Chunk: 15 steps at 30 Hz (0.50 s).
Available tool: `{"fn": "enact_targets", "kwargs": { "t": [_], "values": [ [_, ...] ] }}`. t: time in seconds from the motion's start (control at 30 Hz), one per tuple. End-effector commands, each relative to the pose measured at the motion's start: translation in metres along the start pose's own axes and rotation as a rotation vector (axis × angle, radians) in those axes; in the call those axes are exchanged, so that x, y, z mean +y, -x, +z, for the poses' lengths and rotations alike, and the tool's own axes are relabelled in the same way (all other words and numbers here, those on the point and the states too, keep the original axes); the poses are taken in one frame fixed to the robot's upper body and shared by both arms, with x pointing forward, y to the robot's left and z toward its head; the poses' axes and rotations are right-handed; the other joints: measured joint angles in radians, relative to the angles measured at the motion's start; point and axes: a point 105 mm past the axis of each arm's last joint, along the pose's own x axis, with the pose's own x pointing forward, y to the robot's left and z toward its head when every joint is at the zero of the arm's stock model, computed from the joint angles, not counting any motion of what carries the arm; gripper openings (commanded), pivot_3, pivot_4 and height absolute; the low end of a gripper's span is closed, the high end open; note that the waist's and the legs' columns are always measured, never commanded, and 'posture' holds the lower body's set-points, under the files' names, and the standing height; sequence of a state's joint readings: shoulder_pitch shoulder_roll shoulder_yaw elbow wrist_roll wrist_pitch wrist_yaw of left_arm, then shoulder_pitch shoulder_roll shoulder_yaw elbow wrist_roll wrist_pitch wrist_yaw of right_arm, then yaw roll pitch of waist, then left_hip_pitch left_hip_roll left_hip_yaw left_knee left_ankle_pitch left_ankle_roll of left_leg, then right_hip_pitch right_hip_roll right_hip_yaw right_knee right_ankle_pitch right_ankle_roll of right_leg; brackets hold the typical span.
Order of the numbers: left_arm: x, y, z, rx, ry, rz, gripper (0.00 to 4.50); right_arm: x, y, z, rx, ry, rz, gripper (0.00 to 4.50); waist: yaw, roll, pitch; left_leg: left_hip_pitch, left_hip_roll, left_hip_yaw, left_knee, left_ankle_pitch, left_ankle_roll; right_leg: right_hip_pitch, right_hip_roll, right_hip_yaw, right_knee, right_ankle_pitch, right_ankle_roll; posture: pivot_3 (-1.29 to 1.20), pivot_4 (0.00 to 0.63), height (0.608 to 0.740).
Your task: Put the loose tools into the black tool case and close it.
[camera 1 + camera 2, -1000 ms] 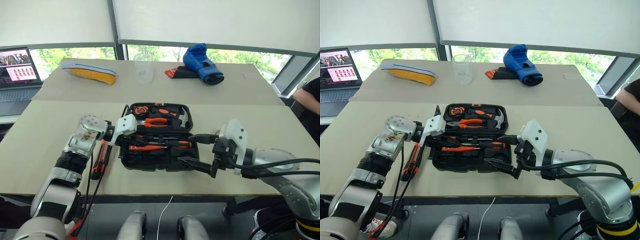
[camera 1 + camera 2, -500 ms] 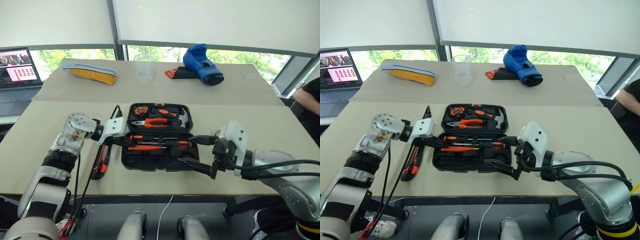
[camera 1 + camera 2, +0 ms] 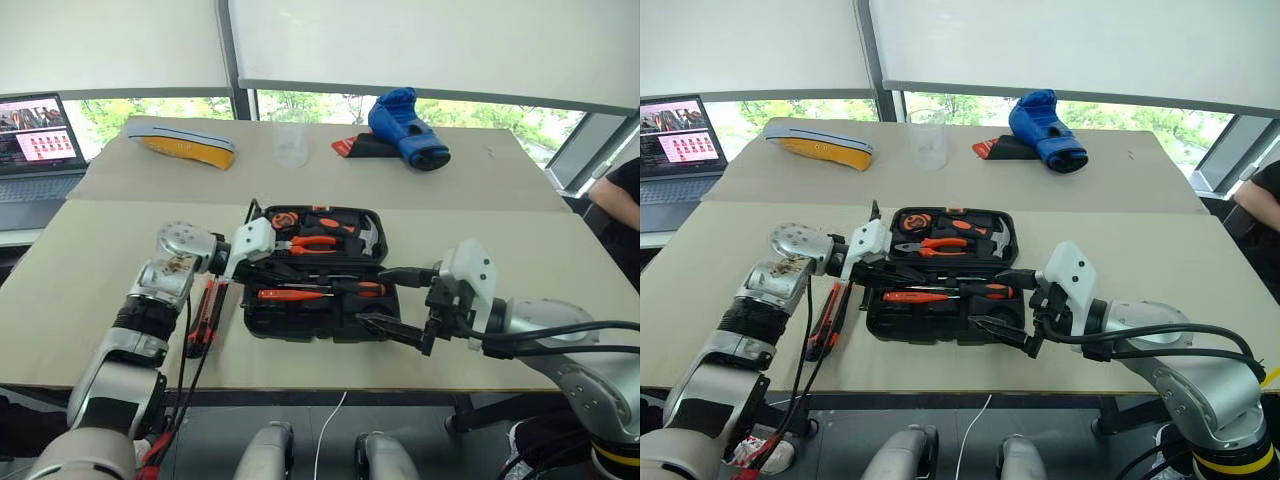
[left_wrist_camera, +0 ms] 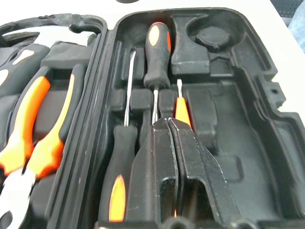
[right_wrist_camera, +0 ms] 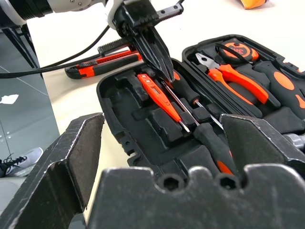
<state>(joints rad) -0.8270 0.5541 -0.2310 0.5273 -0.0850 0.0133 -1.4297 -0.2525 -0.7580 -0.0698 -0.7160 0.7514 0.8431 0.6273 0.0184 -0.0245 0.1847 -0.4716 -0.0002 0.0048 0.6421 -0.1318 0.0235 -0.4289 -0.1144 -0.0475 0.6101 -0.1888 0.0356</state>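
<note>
The black tool case (image 3: 312, 331) lies open on the near table. In its near half sit two black-and-orange screwdrivers (image 4: 157, 45) (image 4: 117, 188) and a small orange screwdriver (image 4: 182, 110). My left gripper (image 4: 167, 122) is shut with nothing showing between its fingers. Its tips hang just above those screwdrivers at the case's left end (image 5: 166, 72). An orange-and-black utility knife (image 3: 204, 315) lies on the table left of the case. My right gripper (image 3: 388, 301) stands open at the case's right near corner, holding nothing.
Orange-handled pliers (image 3: 312, 242) and a hammer (image 3: 366, 235) sit in the case's far half. On the far table are a blue boxing glove (image 3: 405, 124), a clear cup (image 3: 289, 143) and a yellow-and-grey object (image 3: 182, 146). A laptop (image 3: 36, 140) stands far left. A person (image 3: 616, 198) is at the right edge.
My left gripper drew back to the left half a second ago and has swung right again over the case's left end. The right arm has kept still.
</note>
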Motion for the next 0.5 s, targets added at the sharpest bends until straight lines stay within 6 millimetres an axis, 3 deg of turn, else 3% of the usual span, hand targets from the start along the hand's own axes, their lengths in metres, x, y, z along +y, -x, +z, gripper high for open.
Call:
{"fn": "enact_targets", "kwargs": {
  "t": [0.03, 0.17, 0.37, 0.5],
  "values": [
    [-0.002, 0.002, -0.009, 0.080, -0.057, -0.017, 0.09, 0.000, 0.002, 0.009, -0.031, 0.039, -0.014, 4.50, -0.001, 0.000, 0.000, 0.000, 0.000, 0.000, 0.000, 0.000, 0.001, 0.000, 0.000, 0.000, 0.000, 0.000, 0.000, 0.00, 0.150, 0.740],
    [-0.008, 0.005, -0.018, 0.117, -0.044, -0.057, 0.09, 0.000, 0.003, 0.009, -0.032, 0.038, -0.018, 4.50, -0.002, 0.000, 0.000, 0.000, 0.000, 0.000, 0.000, 0.000, 0.001, 0.000, 0.000, 0.000, 0.000, 0.000, 0.000, 0.00, 0.150, 0.740],
    [-0.024, 0.021, -0.046, 0.228, -0.049, -0.111, 0.09, 0.000, 0.003, 0.008, -0.034, 0.032, -0.026, 4.50, -0.005, 0.001, 0.000, 0.002, 0.001, 0.000, 0.000, 0.000, -0.001, 0.001, 0.000, 0.000, 0.000, 0.000, 0.000, 0.00, 0.150, 0.740],
    [-0.024, 0.023, -0.048, 0.212, -0.038, -0.092, 0.09, 0.000, 0.003, 0.004, -0.029, 0.023, -0.031, 4.50, -0.006, 0.001, 0.000, 0.004, 0.002, 0.000, 0.000, -0.001, -0.001, 0.003, -0.001, 0.000, 0.000, 0.000, 0.000, 0.00, 0.150, 0.740]
  ]
}}
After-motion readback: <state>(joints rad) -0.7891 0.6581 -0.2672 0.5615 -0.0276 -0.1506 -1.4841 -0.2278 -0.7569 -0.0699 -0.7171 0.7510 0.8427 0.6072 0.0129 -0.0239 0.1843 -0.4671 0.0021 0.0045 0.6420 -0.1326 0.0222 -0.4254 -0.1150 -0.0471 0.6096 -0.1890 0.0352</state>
